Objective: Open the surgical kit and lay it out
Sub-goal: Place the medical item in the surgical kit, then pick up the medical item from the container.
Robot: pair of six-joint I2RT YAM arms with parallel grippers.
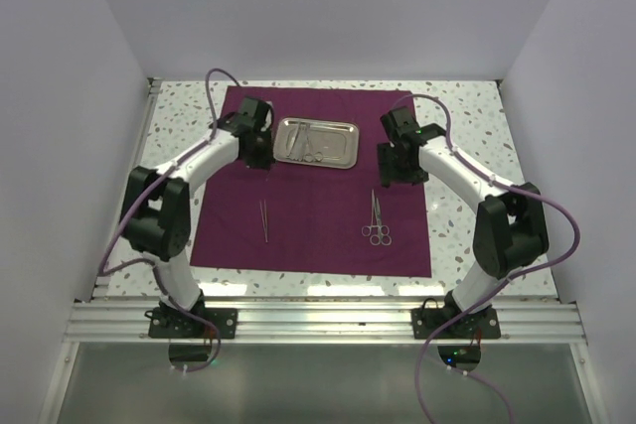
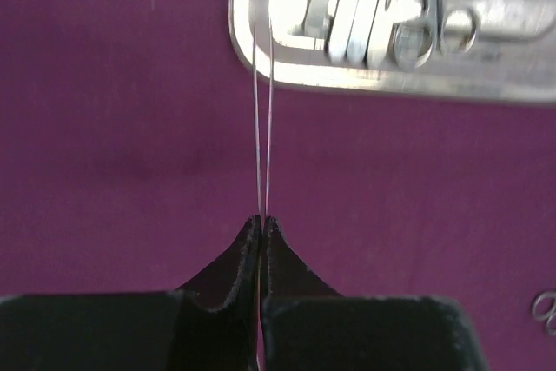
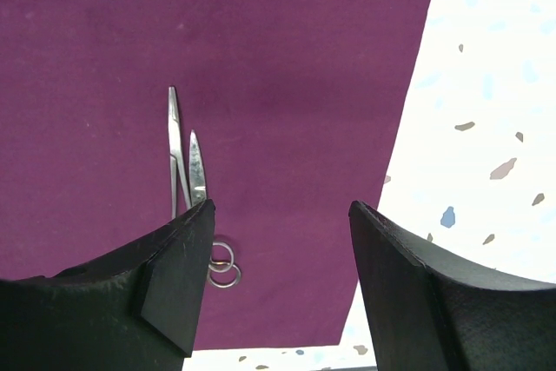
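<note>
The left gripper (image 2: 262, 221) has its jaws pressed together on a thin two-pronged instrument, most likely tweezers (image 2: 263, 128). The prongs run away from the fingertips, and their far ends cross the near-left corner of the steel tray (image 2: 347, 82). Whether those ends rest on the rim or hang just above it cannot be told.

The right gripper (image 3: 282, 215) is spread wide with nothing between its fingers. It hangs over the right edge of the maroon cloth (image 1: 318, 235), which borders the speckled table (image 3: 486, 84).

The cloth is already spread flat. The tray sits on its far middle, between the two grippers. It holds a cluster of flat silver instruments (image 2: 365, 15), including at least one with ring handles. Two pieces are laid out on the near half of the cloth, well apart: another pair of tweezers (image 1: 265, 220) on the left and scissors (image 3: 185, 158) on the right, just beyond the right gripper's left finger.

The step in hand appears to be carrying an instrument from the tray to the cloth. The next move probably calls for drawing it toward the near side and setting it down parallel to the laid pieces, clear of both. The instrument is thin, so it could twist or slip in the grip.
</note>
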